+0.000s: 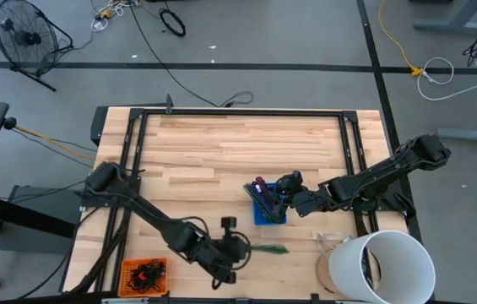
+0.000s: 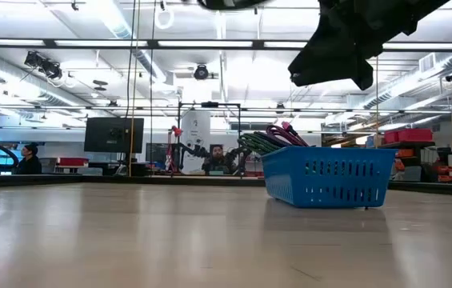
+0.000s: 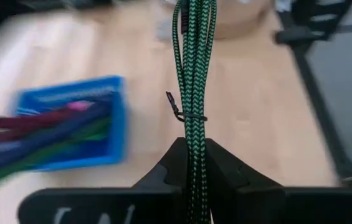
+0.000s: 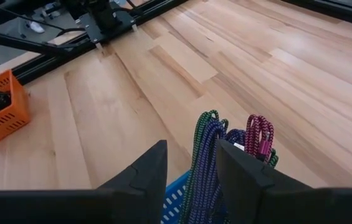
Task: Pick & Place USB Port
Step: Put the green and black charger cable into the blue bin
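On the lower middle of the overhead frame, the left gripper (image 1: pixel 236 256) is clenched on a green braided cable (image 1: pixel 268 249), which is held up above the wooden bench (image 1: pixel 221 143) and stretches toward the right of the frame. From the left wrist camera, the cable (image 3: pixel 192 62) is a folded bundle bound by a thin dark tie (image 3: pixel 177 112), and it runs straight out from between the two dark fingers (image 3: pixel 166 171) pressed against it.

Just right of the frame's centre sits a blue basket (image 1: pixel 269 214) filled with more braided cables (image 1: pixel 263 192) in green, purple and magenta. The right gripper (image 1: pixel 287 187) hovers directly over the basket, its arm reaching in from the right edge of the frame. In the right wrist camera its fingers (image 4: pixel 144 171) stand apart, with the looped tops of the cables (image 4: pixel 210 140) rising between them; I cannot tell whether they touch the cables. From bench height, the basket (image 2: pixel 330 176) stands on the right side of the frame, cables (image 2: pixel 270 138) arching out over its left rim, with the dark gripper hanging above it.

Near the lower left corner of the overhead frame sits an orange bin (image 1: pixel 143 274) holding dark items. A white bucket (image 1: pixel 386 266) stands at the lower right corner. A floor fan (image 1: pixel 23 38) stands beyond the bench in the upper left.
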`<control>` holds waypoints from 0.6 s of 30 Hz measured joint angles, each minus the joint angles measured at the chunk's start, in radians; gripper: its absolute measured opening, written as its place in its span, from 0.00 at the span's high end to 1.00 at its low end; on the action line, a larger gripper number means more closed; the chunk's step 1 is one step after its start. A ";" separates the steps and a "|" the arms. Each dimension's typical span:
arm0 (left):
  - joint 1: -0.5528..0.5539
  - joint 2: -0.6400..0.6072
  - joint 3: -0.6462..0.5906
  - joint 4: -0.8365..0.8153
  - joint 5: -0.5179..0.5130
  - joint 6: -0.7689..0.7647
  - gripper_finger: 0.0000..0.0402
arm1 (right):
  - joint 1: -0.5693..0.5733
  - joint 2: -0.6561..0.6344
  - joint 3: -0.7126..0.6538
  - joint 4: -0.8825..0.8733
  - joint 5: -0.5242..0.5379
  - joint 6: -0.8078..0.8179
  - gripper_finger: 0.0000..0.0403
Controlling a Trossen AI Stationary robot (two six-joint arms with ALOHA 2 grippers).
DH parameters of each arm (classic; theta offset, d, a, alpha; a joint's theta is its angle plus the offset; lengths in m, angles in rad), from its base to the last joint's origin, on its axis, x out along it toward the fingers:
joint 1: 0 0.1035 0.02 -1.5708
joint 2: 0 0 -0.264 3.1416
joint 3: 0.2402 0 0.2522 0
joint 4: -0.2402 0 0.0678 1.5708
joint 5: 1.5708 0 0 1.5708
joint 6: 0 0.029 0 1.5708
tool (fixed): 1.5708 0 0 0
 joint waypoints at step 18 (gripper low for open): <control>0.007 -0.349 -0.107 -0.274 -0.374 -0.058 0.92 | 0.037 0.000 0.001 0.183 -0.008 -0.142 0.67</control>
